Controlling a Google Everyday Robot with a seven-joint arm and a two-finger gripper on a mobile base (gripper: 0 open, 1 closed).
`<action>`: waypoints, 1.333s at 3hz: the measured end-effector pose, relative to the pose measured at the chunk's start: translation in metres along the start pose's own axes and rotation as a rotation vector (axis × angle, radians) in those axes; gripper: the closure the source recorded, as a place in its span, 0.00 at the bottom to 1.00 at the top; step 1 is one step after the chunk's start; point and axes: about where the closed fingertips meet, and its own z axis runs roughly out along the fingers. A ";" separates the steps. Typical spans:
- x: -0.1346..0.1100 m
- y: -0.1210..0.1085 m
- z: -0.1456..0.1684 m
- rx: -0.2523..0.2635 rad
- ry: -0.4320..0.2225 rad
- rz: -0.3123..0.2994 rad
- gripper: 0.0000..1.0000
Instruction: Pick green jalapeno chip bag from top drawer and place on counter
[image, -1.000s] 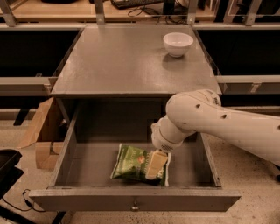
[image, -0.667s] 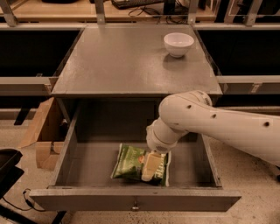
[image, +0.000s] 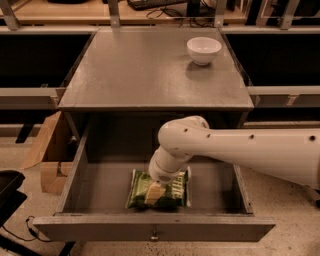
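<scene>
The green jalapeno chip bag (image: 176, 189) lies flat on the floor of the open top drawer (image: 155, 227), near its front middle. My white arm reaches in from the right and bends down into the drawer. My gripper (image: 154, 192) is down on the middle of the bag and covers part of it. The grey counter (image: 150, 70) lies above and behind the drawer.
A white bowl (image: 204, 49) stands at the counter's back right. An open cardboard box (image: 47, 150) leans against the cabinet's left side. A black object (image: 10, 196) sits on the floor at the lower left. A wooden desk (image: 75, 9) runs behind the counter.
My arm has swung left inside the drawer, and the gripper has shifted from the bag's right edge to its middle. The bag now lies a little straighter in about the same spot.
</scene>
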 end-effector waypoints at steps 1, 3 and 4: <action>-0.004 0.001 0.005 -0.013 -0.002 -0.002 0.65; -0.033 -0.028 -0.105 0.080 0.023 -0.073 1.00; -0.055 -0.052 -0.194 0.162 0.068 -0.112 1.00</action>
